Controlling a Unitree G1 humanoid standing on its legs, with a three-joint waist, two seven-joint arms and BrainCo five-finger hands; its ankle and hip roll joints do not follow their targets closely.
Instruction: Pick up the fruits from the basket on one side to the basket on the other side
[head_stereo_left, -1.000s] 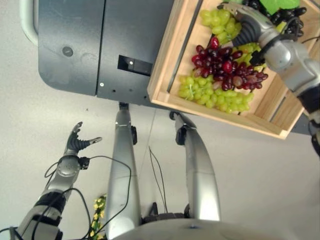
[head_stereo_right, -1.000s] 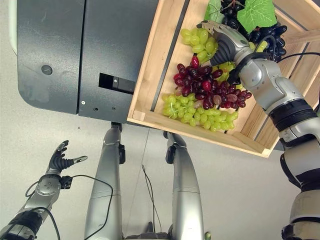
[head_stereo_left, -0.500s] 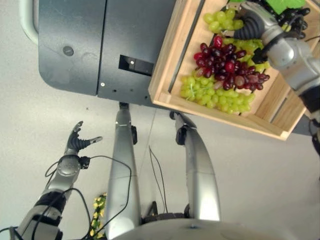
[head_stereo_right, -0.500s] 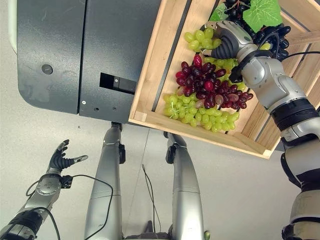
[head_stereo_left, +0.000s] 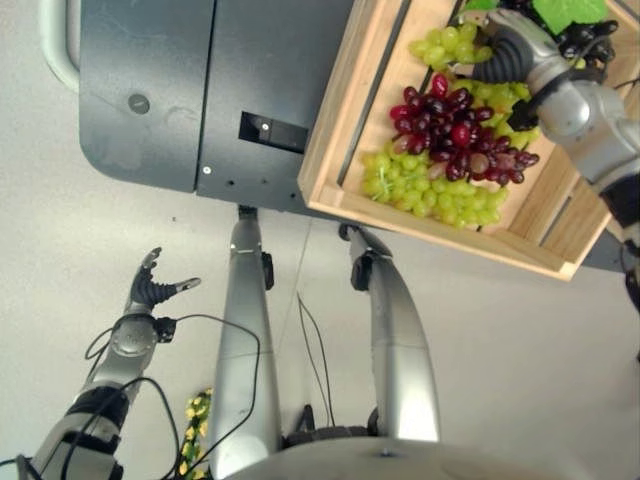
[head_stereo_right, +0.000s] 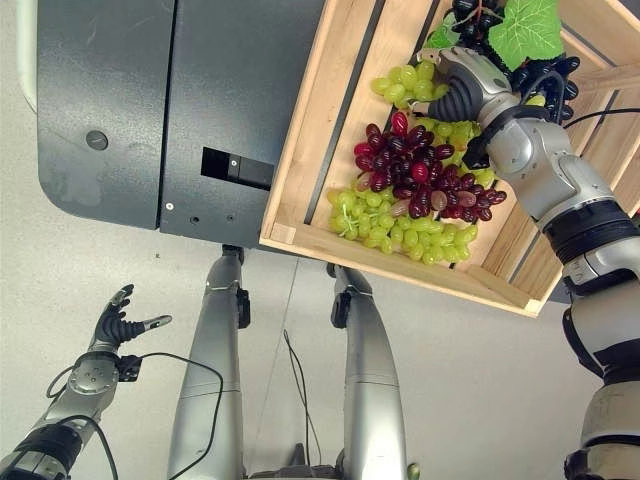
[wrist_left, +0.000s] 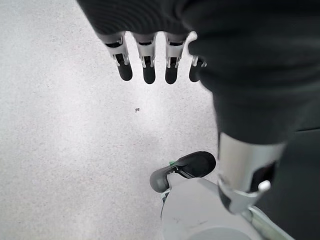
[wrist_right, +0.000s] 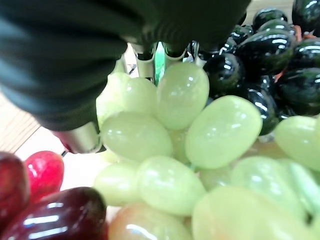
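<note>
Right wrist view puts the right hand deep in a bunch of pale green grapes, its fingers buried among the fruit, so whether they are curled round it cannot be told. That green bunch lies at the far end of a light wooden slatted crate, just beside a bunch of black grapes with a green leaf. Nearer the crate's front edge sit a bunch of dark red grapes and a second green bunch, touching one another. A dark grey table stands under the crate and shows to its left. Left hand hangs low over the pale speckled floor (well apart from the crate), fingers straight and spread, holding nothing.
</note>
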